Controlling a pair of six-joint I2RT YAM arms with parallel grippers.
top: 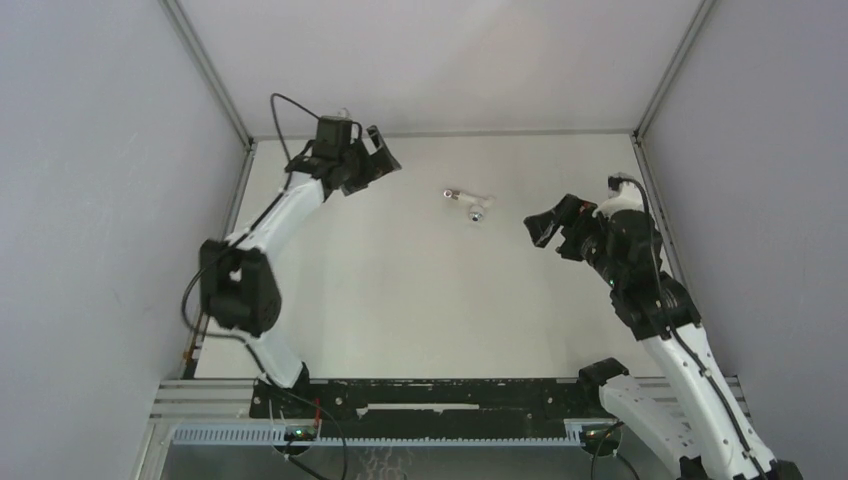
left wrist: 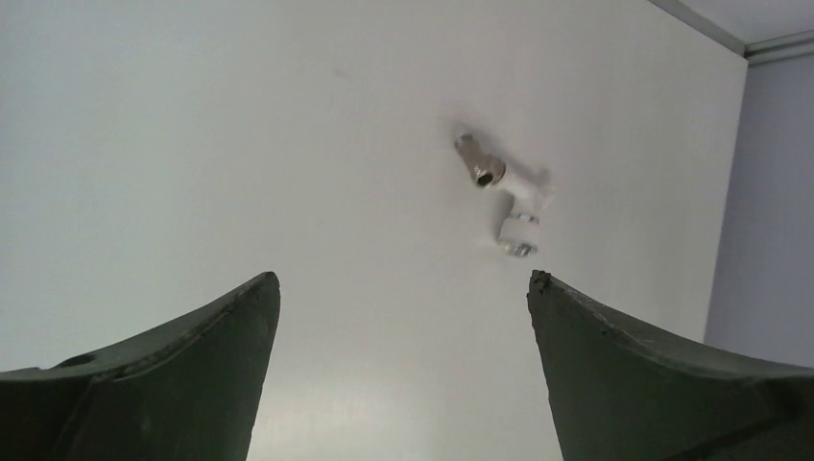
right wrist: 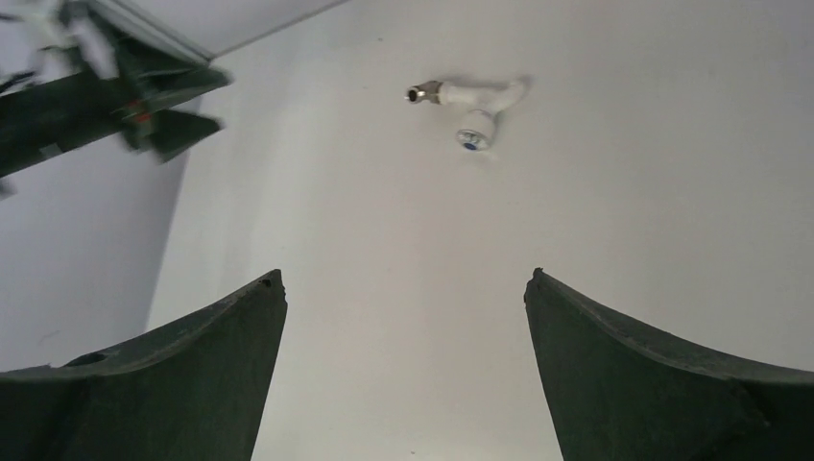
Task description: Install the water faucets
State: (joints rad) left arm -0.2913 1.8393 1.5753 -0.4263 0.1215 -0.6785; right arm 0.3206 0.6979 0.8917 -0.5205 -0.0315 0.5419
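The water faucets (top: 468, 200) lie on the white table (top: 400, 300) in the upper middle of the top view. The grey metal fitting (top: 451, 192) and the white tap piece (top: 483, 201) touch end to end as one short bar. Its long axis runs nearly left to right, dipping slightly toward the right. The metal end points left, and a capped stub juts toward the bottom of the frame. Grey walls (top: 100, 200) close in the table at left, back and right. The left gripper (top: 385, 150), jaws spread wide, hangs to the upper left of the bar, well apart from it. The right gripper (top: 538, 225), also spread wide, sits near it to the lower right. Each wrist view shows the bar beyond its fingertips, in the upper half of the frame.
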